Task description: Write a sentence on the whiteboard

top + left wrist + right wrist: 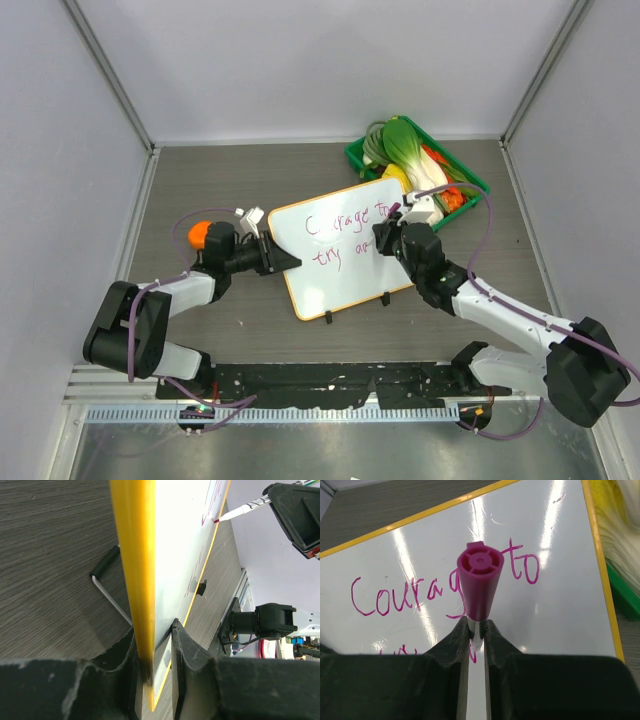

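Whiteboard (340,250) first: it sits mid-table on the grey wood-grain table (250,180), a glossy white rectangle with rounded corners and a thin orange-yellow frame, skewed so that its long sides run from near left to far right. It is held between the two arms. Behind its far right corner stands a green plastic basket (358,155) with a lattice wall, heaped with toy vegetables. A pale-stemmed, green-leafed bok choy (408,145) lies on top, with yellow and orange pieces under it. The left gripper (285,262) comes in from the left, its black, rough-edged fingers clamped on the board's left edge. The left wrist view shows the frame pinched tight between them and the board raised on edge. A thin bent metal leg with a black rubber tip (107,575) props the board from behind. The right gripper (385,238) reaches over the board's right half, its jaws closed on a marker (479,585). The marker has a white barrel and a round magenta end cap, and its tip is at the board's surface. The sentence (345,235) is purple-pink looping handwriting: the top line reads "Courage to", and the lower line begins "try", with a few more letters after it. Two small black clips (328,318) sit on the near long edge.
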You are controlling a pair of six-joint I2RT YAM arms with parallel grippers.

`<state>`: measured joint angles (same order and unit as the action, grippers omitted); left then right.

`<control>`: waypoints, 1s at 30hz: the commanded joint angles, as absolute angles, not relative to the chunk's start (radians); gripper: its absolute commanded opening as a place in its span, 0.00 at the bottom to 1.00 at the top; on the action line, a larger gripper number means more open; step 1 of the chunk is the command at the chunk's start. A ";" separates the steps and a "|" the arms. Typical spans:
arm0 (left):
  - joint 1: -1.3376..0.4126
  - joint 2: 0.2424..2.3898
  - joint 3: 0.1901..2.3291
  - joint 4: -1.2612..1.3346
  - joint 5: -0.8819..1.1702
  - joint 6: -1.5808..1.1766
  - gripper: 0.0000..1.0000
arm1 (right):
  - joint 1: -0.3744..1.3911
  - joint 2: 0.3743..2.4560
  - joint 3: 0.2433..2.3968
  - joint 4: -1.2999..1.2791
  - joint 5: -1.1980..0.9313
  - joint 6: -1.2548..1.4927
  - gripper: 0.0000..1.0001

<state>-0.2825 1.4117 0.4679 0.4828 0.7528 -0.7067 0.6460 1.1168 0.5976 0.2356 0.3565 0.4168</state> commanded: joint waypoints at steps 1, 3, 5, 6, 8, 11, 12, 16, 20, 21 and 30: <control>-0.290 1.447 0.448 0.347 0.563 -0.569 0.00 | 0.643 1.085 0.569 0.189 0.361 0.407 0.01; -0.290 1.447 0.448 0.347 0.563 -0.571 0.00 | 0.643 1.074 0.557 0.178 0.362 0.405 0.01; -0.290 1.447 0.446 0.347 0.563 -0.569 0.00 | 0.643 1.062 0.545 0.172 0.365 0.402 0.01; -0.291 1.447 0.448 0.347 0.561 -0.569 0.00 | 0.643 1.057 0.540 0.169 0.364 0.405 0.01; -0.290 1.447 0.448 0.347 0.563 -0.569 0.00 | 0.643 1.051 0.535 0.152 0.357 0.407 0.01; -0.290 1.447 0.448 0.347 0.561 -0.569 0.00 | 0.643 1.043 0.525 0.149 0.353 0.406 0.01; -0.290 1.447 0.446 0.347 0.561 -0.571 0.00 | 0.643 1.040 0.520 0.146 0.350 0.408 0.01; -0.290 1.447 0.448 0.347 0.560 -0.571 0.00 | 0.643 1.035 0.514 0.143 0.327 0.410 0.01; -0.290 1.445 0.446 0.347 0.560 -0.569 0.00 | 0.644 1.034 0.506 0.173 0.296 0.411 0.01; -0.290 1.445 0.448 0.347 0.560 -0.569 0.00 | 0.643 1.034 0.508 0.176 0.292 0.416 0.01; -0.290 1.448 0.448 0.345 0.560 -0.571 0.00 | 0.640 1.071 0.558 0.250 0.259 0.466 0.01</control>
